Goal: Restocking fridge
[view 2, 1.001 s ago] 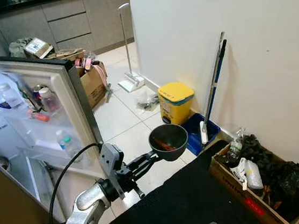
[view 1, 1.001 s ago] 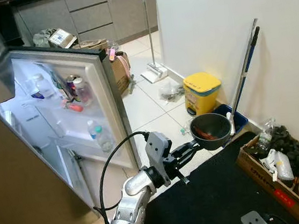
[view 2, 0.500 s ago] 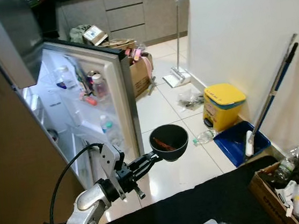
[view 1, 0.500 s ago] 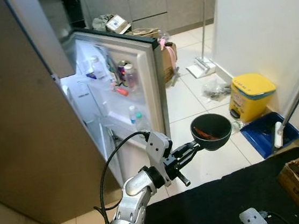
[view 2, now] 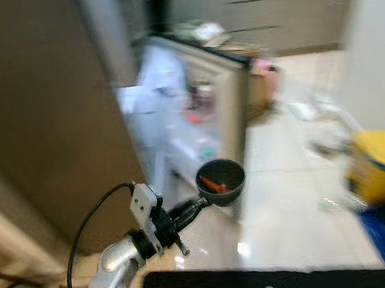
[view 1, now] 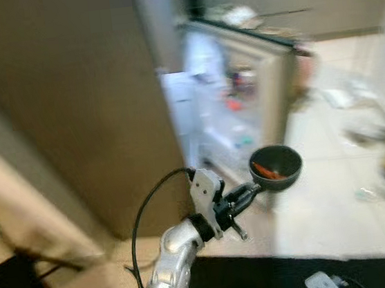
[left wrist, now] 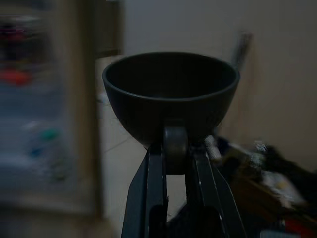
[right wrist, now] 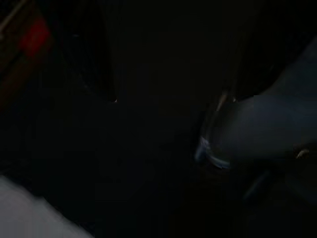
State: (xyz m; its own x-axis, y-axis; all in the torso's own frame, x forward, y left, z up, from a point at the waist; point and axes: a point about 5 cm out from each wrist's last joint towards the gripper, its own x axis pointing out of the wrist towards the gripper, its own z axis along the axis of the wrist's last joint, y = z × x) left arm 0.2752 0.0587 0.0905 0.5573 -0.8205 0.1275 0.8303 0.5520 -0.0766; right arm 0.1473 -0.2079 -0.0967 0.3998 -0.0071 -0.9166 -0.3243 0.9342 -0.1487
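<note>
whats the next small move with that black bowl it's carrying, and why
Probably step forward and carry the black bowl toward the open fridge. The left gripper is shut on the bowl's handle, holding it level with something red-orange inside, short of the lit shelves. The head views are blurred, so I would keep the bowl level until they steady.

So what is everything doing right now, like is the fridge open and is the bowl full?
Fridge door: swung open, shelves with blurred items inside.
Black bowl: upright, held out in the air before the fridge, something red-orange inside.
Left gripper: jaws shut on the bowl's handle.
Yellow bin: standing on the floor, lid down.
</note>
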